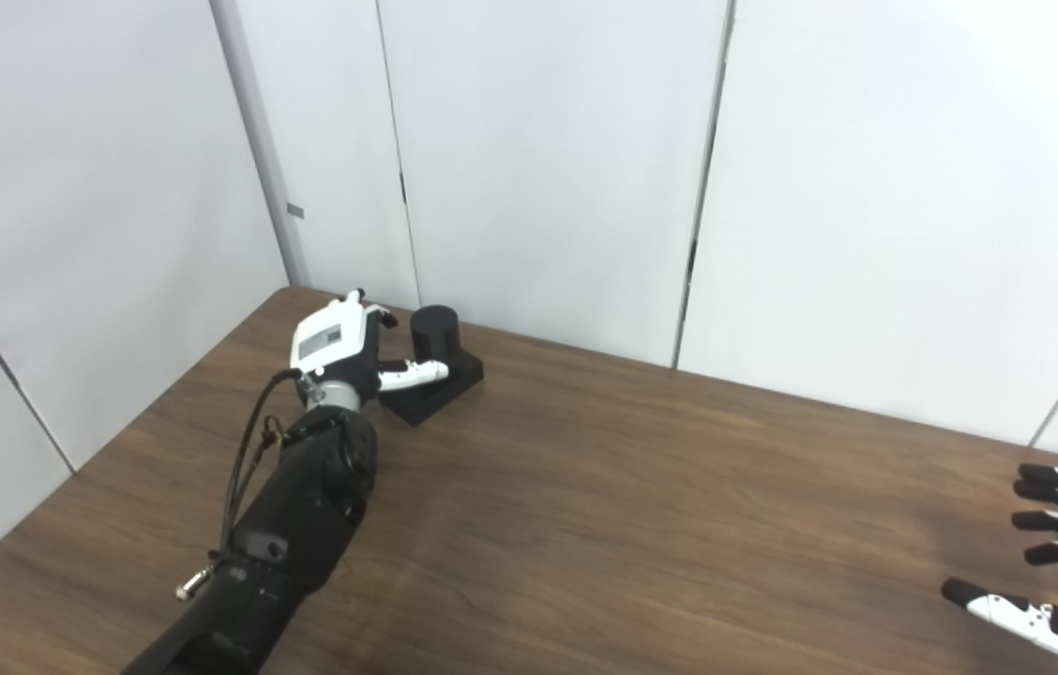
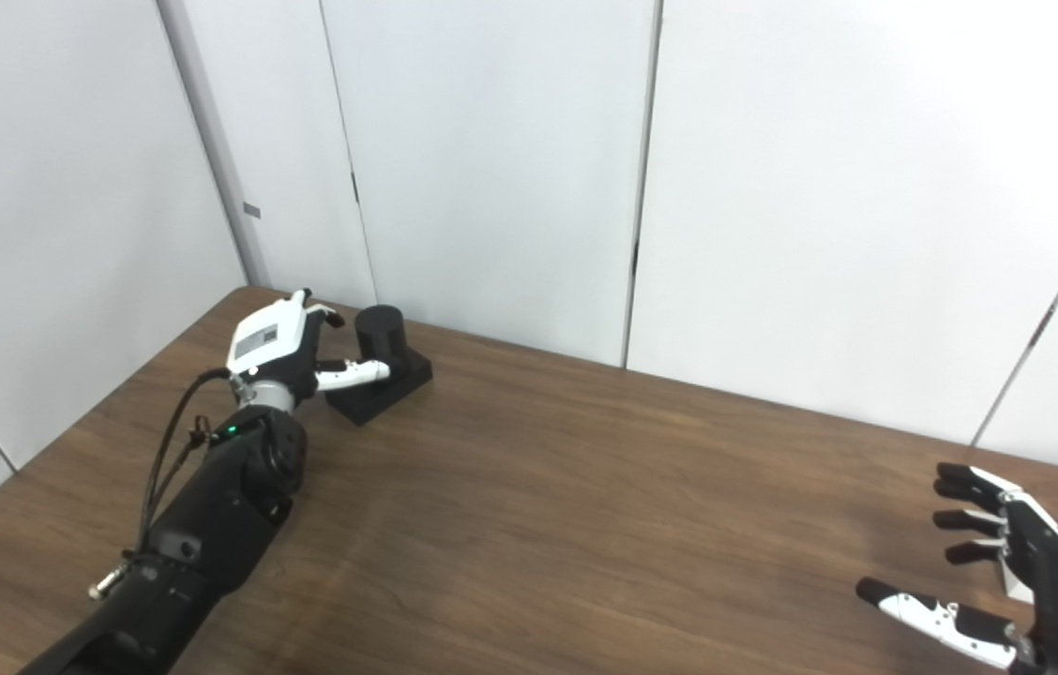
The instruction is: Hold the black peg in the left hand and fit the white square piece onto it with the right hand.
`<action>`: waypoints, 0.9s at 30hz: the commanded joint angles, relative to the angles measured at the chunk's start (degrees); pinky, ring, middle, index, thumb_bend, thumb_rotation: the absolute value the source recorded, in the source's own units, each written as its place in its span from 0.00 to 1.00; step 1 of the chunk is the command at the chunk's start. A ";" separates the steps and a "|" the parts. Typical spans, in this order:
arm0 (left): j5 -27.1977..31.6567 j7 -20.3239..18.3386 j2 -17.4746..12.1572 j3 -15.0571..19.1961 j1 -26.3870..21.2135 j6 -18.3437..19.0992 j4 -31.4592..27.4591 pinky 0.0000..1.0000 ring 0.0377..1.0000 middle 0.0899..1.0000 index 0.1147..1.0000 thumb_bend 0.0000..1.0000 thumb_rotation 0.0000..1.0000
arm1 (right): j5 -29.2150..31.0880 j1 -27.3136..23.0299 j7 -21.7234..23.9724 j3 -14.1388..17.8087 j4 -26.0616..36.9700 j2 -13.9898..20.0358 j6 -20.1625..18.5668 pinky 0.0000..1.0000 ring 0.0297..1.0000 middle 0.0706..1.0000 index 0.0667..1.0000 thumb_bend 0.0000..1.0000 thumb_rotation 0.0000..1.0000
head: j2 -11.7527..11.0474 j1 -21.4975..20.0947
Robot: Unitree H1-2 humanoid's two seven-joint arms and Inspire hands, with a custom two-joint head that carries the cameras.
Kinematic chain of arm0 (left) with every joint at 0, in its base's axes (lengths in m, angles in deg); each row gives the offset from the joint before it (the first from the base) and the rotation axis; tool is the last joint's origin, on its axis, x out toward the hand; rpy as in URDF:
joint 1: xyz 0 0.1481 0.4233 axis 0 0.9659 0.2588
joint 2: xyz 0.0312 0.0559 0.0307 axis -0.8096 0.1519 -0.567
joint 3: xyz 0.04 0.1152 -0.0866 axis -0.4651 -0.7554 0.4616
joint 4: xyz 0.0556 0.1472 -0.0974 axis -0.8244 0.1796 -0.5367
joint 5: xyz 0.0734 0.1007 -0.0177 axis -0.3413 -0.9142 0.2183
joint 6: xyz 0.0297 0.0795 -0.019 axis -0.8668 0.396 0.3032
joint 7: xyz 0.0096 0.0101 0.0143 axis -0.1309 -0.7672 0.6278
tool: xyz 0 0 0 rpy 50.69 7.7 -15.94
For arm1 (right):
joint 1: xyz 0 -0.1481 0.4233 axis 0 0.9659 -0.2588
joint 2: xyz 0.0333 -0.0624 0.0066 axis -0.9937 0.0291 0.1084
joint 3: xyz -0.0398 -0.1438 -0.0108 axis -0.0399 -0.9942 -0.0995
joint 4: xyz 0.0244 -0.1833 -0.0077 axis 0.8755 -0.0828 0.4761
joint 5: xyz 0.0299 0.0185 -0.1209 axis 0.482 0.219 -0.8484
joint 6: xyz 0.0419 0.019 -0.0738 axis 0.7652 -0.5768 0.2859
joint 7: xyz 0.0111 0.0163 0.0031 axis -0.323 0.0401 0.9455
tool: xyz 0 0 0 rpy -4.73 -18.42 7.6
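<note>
The black peg (image 1: 435, 336), a short cylinder on a square black base (image 1: 440, 386), stands on the table at the far left near the wall. My left hand (image 1: 341, 345) is beside it, thumb (image 1: 415, 373) lying across the base in front of the cylinder and fingers at its left side, not closed on it. At the bottom right my right hand (image 2: 1050, 562) is only partly open. The white square piece (image 2: 1014, 587) lies on the table just behind the palm, mostly hidden by the hand.
The brown wooden table (image 1: 642, 506) runs up to white wall panels (image 1: 548, 159) right behind the peg. Its left edge passes close to my left arm (image 1: 304, 525). A wide stretch of wood separates the two hands.
</note>
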 commanded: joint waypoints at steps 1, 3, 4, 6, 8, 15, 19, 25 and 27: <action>-1.91 0.45 -1.25 0.29 -2.55 0.22 -0.57 1.00 1.00 1.00 0.75 1.00 0.68 | -0.26 -1.47 -0.19 0.33 2.00 0.66 0.95 0.49 0.63 0.69 0.70 0.59 0.00 | 0.02 0.08; -2.47 0.22 -1.02 0.16 -2.37 0.22 -0.42 1.00 1.00 1.00 0.75 1.00 0.68 | -0.23 -1.48 -0.12 0.37 2.10 0.69 0.80 0.50 0.63 0.69 0.70 0.59 0.00 | 0.02 0.08; -2.73 0.16 -0.94 0.09 -2.31 0.22 -0.32 1.00 1.00 1.00 0.75 1.00 0.68 | -0.21 -1.48 -0.09 0.39 2.16 0.68 0.70 0.49 0.63 0.69 0.70 0.59 0.00 | 0.02 0.08; -3.63 -0.08 -0.66 -0.05 -2.18 0.23 0.07 1.00 1.00 1.00 0.75 1.00 0.68 | -0.17 -1.48 0.05 0.41 2.63 0.60 0.16 0.50 0.63 0.70 0.71 0.58 0.00 | 0.25 -0.22; -4.23 -0.12 -0.44 -0.24 -2.05 0.22 0.52 1.00 1.00 1.00 0.74 1.00 0.67 | -0.30 -1.49 0.07 0.41 3.04 0.55 -0.10 0.49 0.63 0.70 0.70 0.58 0.00 | 0.30 -0.26; -3.81 0.04 -0.04 -0.54 -2.16 0.21 2.72 1.00 1.00 1.00 0.74 1.00 0.66 | -0.42 -1.56 0.05 0.55 3.30 0.58 -0.26 0.49 0.62 0.69 0.70 0.59 0.00 | 0.61 -0.28; -3.95 -0.20 -0.01 -0.51 -2.85 0.22 5.14 1.00 1.00 1.00 0.74 1.00 0.64 | -0.30 -1.56 0.23 0.54 3.49 0.47 -0.45 0.49 0.62 0.70 0.70 0.59 0.00 | 0.61 -0.47; -2.49 -0.35 -0.36 -0.87 -3.54 0.17 7.47 1.00 1.00 1.00 0.75 1.00 0.63 | -0.70 -1.58 0.22 0.62 3.68 0.55 -0.55 0.50 0.63 0.69 0.70 0.59 0.00 | 0.69 -0.48; -2.07 -0.16 -0.41 -1.10 -3.53 0.10 7.81 1.00 1.00 1.00 0.75 1.00 0.63 | -0.71 -1.57 0.30 0.63 3.75 0.64 -0.60 0.50 0.63 0.70 0.70 0.58 0.00 | 0.69 -0.48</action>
